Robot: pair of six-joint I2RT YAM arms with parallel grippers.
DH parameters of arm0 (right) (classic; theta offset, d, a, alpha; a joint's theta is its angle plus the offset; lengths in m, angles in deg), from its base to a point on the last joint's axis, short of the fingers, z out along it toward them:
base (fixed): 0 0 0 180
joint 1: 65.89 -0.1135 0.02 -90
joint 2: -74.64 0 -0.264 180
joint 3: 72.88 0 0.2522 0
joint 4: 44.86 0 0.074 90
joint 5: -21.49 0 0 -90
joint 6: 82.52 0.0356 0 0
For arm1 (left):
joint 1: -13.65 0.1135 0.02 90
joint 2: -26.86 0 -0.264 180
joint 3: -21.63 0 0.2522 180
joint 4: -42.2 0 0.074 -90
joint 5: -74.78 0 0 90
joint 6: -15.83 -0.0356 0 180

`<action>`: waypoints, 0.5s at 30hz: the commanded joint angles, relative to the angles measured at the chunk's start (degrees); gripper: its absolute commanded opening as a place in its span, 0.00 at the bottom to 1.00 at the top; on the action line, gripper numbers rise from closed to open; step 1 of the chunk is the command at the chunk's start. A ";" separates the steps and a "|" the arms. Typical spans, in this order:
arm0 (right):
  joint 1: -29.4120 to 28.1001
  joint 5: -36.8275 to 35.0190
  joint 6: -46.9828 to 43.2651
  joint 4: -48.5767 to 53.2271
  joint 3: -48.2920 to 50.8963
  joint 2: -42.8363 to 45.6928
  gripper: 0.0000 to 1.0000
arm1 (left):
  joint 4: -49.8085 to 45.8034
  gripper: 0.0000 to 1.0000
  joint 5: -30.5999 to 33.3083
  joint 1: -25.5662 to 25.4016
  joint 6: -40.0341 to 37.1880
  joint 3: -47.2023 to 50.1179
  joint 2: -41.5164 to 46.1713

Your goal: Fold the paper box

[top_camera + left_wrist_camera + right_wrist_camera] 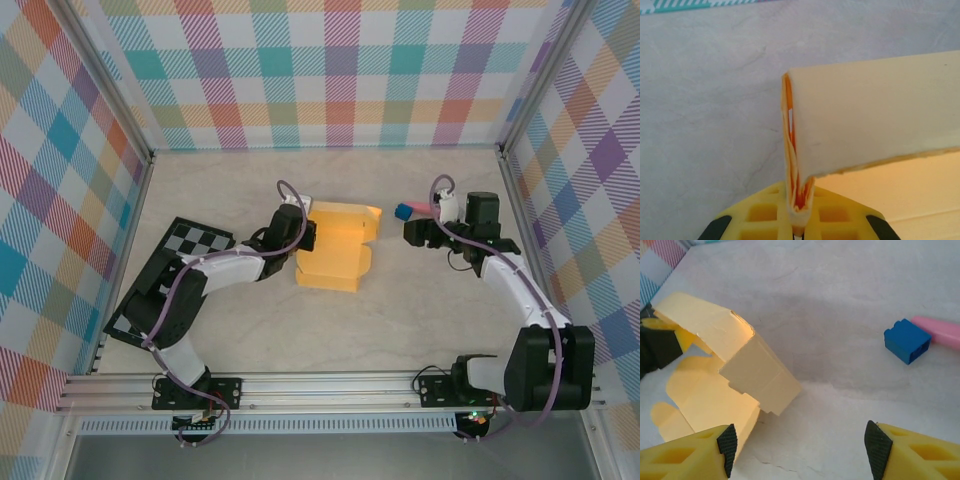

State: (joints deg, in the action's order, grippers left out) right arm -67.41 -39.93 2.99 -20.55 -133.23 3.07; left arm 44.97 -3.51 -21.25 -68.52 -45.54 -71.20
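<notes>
The paper box (pixel 338 250) lies on the counter (pixel 420 330) at the centre of the top view, partly folded, with one wall raised. My left tool (pixel 303 233) is clamped on a folded card edge at the box's left side. My right tool (pixel 800 447), right of the box, gapes wide with nothing between its fingers. A pink stick with a blue end (pixel 907 340) lies beyond it.

Paper box (pixel 335 250) — matt thin card, rough fibrous cut edge; table (pixel 430 320) — smooth, matt, marbled
</notes>
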 commanded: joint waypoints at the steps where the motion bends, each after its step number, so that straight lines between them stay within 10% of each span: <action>1: 0.12 6.72 -19.28 -3.73 2.22 -0.35 0.70 | -0.11 0.00 -6.58 0.94 -2.51 0.85 3.32; 7: -0.76 20.16 -36.94 7.52 -2.47 -4.97 0.61 | 1.47 0.00 -16.96 3.74 -4.16 2.13 5.98; 15: -6.44 18.70 -37.59 0.42 1.76 -0.37 0.61 | 2.42 0.00 -25.67 4.90 -4.76 1.28 6.68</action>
State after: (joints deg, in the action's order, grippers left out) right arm -72.53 -25.31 -31.06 -17.71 -132.73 -0.12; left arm 45.56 -23.38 -16.79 -72.32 -43.99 -65.95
